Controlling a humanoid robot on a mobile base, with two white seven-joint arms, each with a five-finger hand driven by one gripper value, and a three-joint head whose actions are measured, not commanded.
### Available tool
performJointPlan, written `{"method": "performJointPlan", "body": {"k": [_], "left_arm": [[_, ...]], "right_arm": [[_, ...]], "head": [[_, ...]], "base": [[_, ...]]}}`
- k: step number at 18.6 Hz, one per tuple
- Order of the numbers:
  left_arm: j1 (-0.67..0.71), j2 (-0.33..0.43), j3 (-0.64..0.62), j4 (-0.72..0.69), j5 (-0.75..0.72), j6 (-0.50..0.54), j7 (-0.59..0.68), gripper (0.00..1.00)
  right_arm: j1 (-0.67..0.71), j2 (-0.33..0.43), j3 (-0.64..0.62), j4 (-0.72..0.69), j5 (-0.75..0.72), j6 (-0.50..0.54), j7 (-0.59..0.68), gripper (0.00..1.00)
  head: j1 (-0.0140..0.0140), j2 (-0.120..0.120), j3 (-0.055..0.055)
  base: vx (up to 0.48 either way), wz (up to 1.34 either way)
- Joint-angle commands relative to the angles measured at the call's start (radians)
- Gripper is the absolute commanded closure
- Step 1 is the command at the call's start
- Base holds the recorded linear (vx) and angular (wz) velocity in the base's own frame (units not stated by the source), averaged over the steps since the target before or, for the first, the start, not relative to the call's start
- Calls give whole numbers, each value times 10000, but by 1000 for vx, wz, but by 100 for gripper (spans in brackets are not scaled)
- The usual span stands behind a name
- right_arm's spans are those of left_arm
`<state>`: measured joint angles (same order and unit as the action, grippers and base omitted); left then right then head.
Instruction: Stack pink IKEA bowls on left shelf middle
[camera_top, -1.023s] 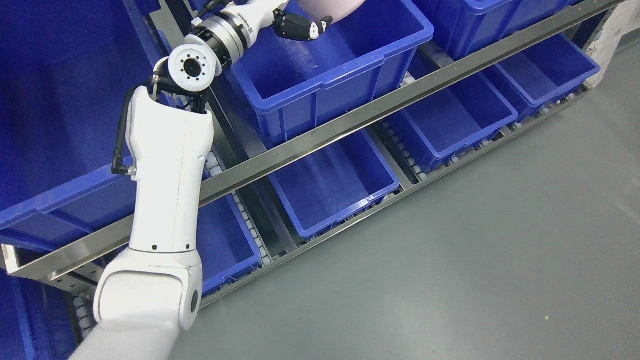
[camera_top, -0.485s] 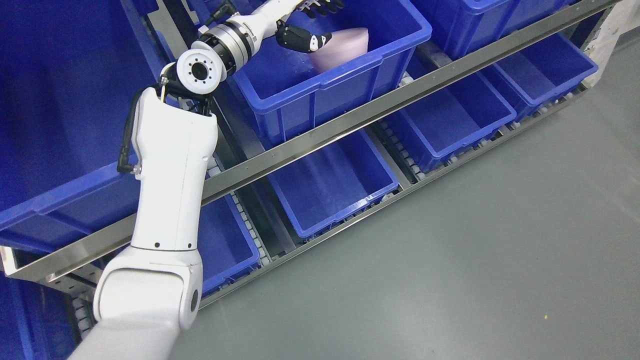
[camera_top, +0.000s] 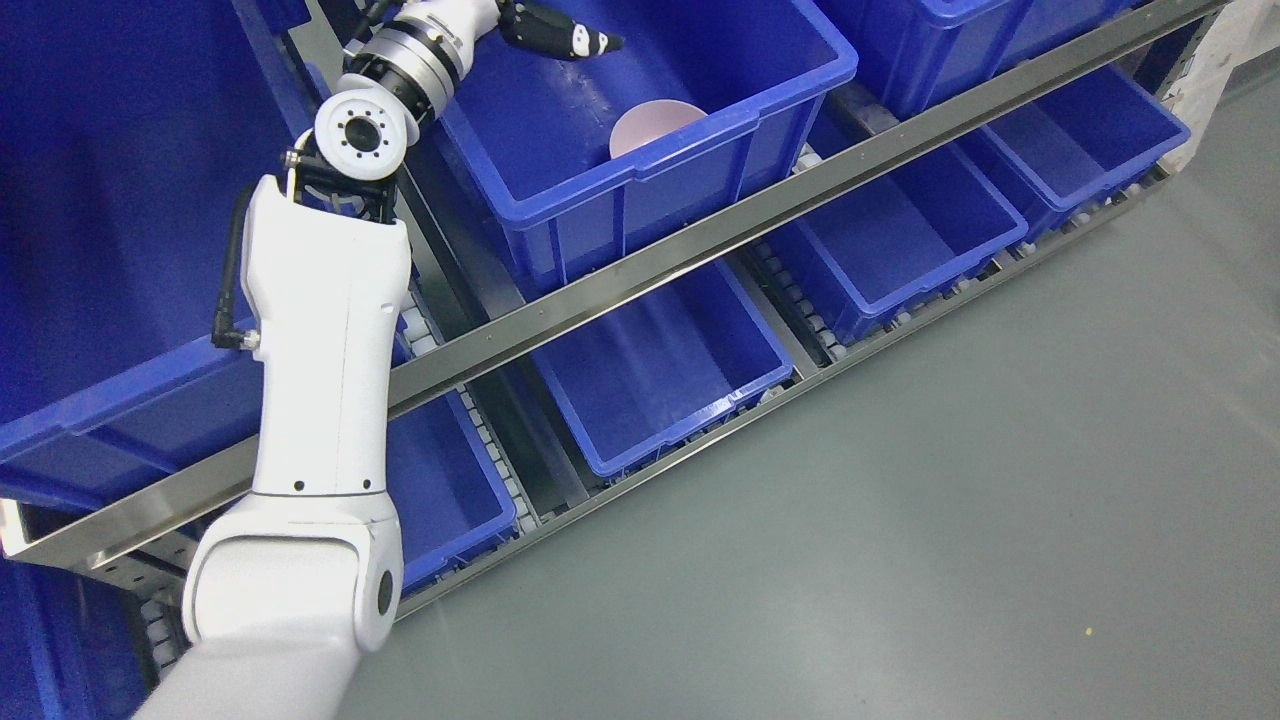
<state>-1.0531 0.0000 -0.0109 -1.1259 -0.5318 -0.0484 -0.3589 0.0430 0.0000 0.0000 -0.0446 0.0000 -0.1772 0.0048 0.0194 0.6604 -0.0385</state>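
The pink bowl (camera_top: 655, 125) sits inside the blue bin (camera_top: 800, 75) on the middle shelf level, low against the bin's near wall, which hides its lower part; only a rounded pink patch shows above the rim. It lies below and to the right of our left hand (camera_top: 555, 30), well apart from it and untouched.

Our left hand hangs over the bin's far left corner, at the top edge of the head view. Only the dark camera mount on the wrist shows, pointing toward the bin's interior; the hand holds nothing, though its fingers are out of view, so we cannot tell how far it is spread.

Behind the hand, the metal wrist ring (camera_top: 405, 62) and the white forearm (camera_top: 320, 330) run down to the lower left corner. Beneath the bin a steel shelf rail (camera_top: 700, 240) slants across, and below the rail more blue bins (camera_top: 660, 370) stand on roller tracks above the grey floor (camera_top: 950, 520).
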Motion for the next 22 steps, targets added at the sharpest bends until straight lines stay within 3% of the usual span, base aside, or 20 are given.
{"method": "performJointPlan", "body": {"k": [1, 4, 11, 22], "left_arm": [[54, 175, 1322, -45, 4296, 221, 4330, 1], [1231, 175, 603, -1652, 4444, 989, 4663, 0], [3289, 175, -183, -3526, 4429, 1143, 4663, 0], [3245, 175, 16, -3958, 4429, 1420, 4663, 0]], "right_arm": [[0, -175, -107, 1, 77, 8, -2, 0], [0, -175, -107, 1, 77, 8, -2, 0], [0, -175, -107, 1, 77, 8, -2, 0], [0, -175, -107, -14, 77, 8, -2, 0]], "head": [[0, 0, 0], [0, 0, 0], [0, 0, 0], [0, 0, 0]], "base": [[0, 0], [-1, -8], [-3, -15], [-19, -145]]}}
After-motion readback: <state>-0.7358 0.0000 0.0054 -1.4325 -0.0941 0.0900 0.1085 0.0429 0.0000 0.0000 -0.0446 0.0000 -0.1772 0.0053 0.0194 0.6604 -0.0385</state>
